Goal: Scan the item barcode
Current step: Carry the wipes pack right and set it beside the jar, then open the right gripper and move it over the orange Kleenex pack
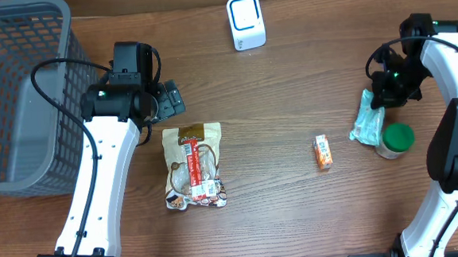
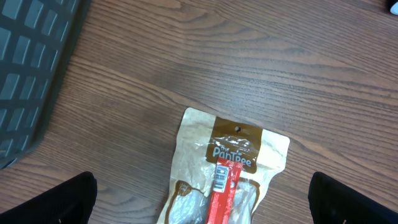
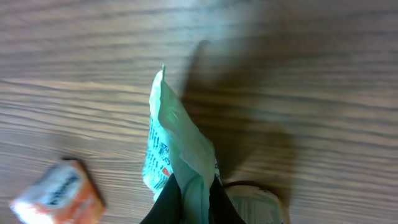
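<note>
Right gripper clamped on edge of green pouch. We judge it light, floppy, slippery; grip the seam. Left gripper spread wide, empty.

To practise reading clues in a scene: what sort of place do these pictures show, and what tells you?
Probably a mock shop checkout on a wooden table: a small white scanner, a grey basket, and packaged goods such as a snack bag and a green packet.
</note>
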